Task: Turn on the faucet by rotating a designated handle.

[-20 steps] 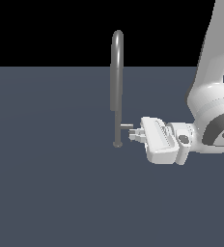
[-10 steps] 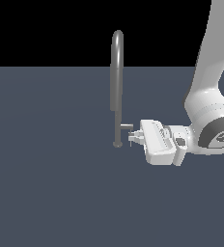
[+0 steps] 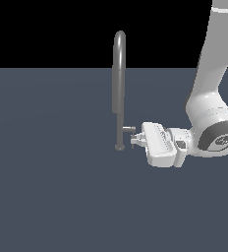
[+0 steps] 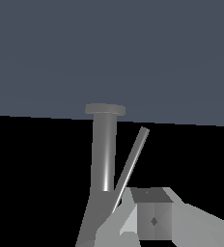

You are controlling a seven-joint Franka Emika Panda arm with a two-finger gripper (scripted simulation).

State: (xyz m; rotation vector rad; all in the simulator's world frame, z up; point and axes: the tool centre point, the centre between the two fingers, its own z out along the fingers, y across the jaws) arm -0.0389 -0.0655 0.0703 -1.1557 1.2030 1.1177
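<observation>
In the wrist view a finger (image 4: 152, 219) fills the near corner, pressed beside the handle (image 4: 131, 166), whose thin rod slants away from the faucet (image 4: 105, 149) pipe. Only 1 finger shows there, so I cannot tell how wide the fingers stand, or whether they hold anything.

In the exterior view the gripper (image 3: 134, 140) lies level, just beside the handle (image 3: 128, 129), a short stub low on the faucet (image 3: 119, 88), near its base on the dark floor (image 3: 47, 187).

The handle looks rigid, smooth metal, likely slippery and turning on a fixed pivot; pushing at the rod's far end should give most leverage. Contact itself is too small to make out.
</observation>
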